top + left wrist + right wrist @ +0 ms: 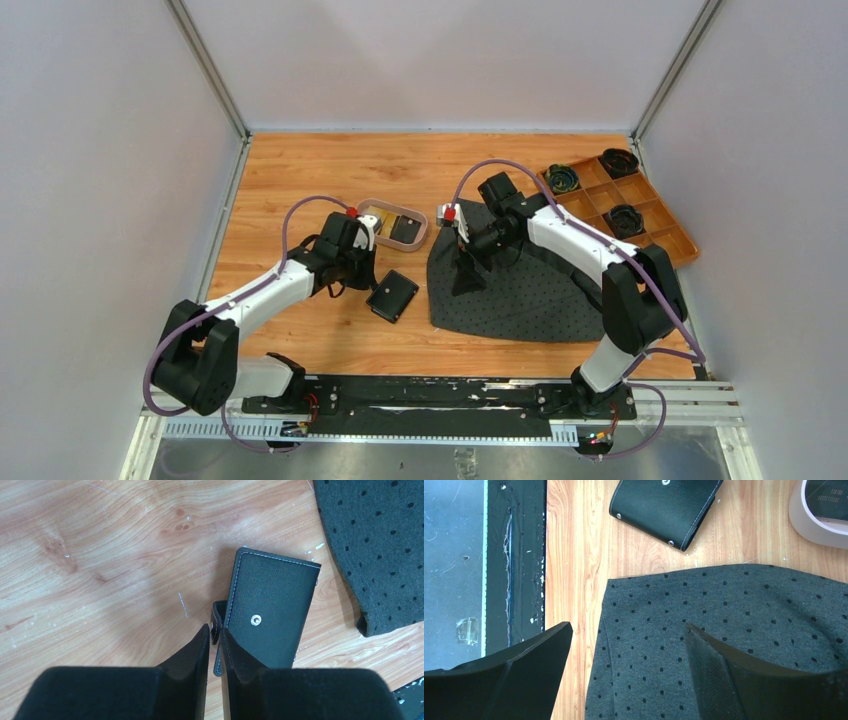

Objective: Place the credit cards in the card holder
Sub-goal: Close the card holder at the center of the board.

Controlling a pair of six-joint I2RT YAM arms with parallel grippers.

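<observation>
Item: card holder [272, 615]. Black bifold, closed, flat on wooden table [100, 580], just beside dotted grey cloth [724, 645].
Handling (judged): light, semi-stiff leather-like shell, smooth, likely to slide when pushed; not fragile. Best hold: snap tab [216, 615] or stitched free edge.
Credit cards [398, 227]: in pinkish tray [806, 527], near holder. Thin, rigid, slick, hard to lift flat.
Left gripper [216, 630]: fingers almost together, tab in narrow gap; true pinch cannot tell.
Right gripper [629, 626]: fingers wide apart over cloth, nothing between them.
</observation>
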